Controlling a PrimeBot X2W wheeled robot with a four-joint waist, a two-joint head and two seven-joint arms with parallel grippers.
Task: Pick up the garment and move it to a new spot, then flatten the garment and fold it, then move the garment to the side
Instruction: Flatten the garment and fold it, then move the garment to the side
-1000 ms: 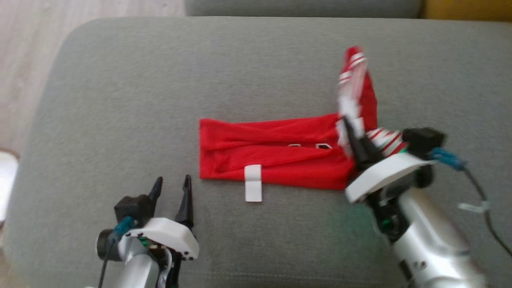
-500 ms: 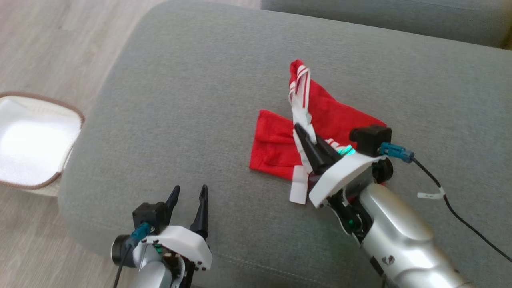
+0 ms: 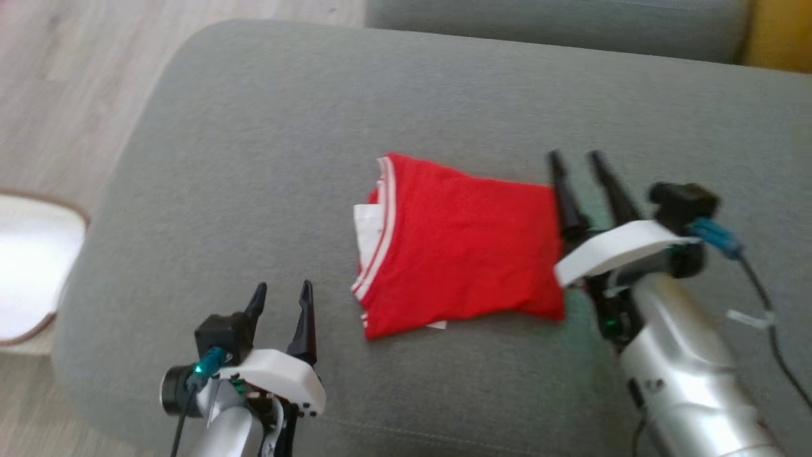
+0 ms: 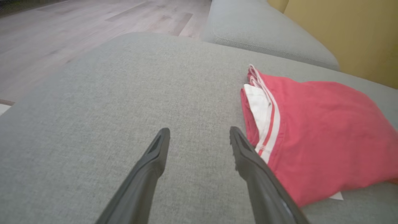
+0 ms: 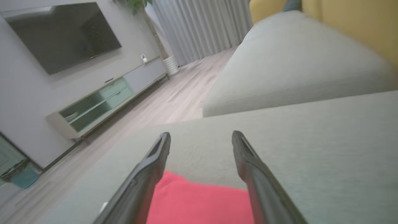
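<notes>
**Fold looks done, side move left**

Sofa (image 3: 254, 158) carries the lot. Garment (image 3: 463, 247) lies mid-cushion, a compact red block with striped trim on its 9 o'clock edge. My read is that pick, flatten and fold are complete and only the shift aside is pending.

Right gripper (image 3: 575, 155) is at the garment's 3 o'clock, fingers spread, empty. Left gripper (image 3: 282, 287) is at its 7 o'clock, fingers spread, empty.

Hidden:
- No lettering visible, presumably folded inside.
- The 3 o'clock edge sits behind a right finger, so contact can't be told.
- The head view is blurred.
- Tag corner (image 3: 436, 325) peeks out at 6 o'clock.
</notes>
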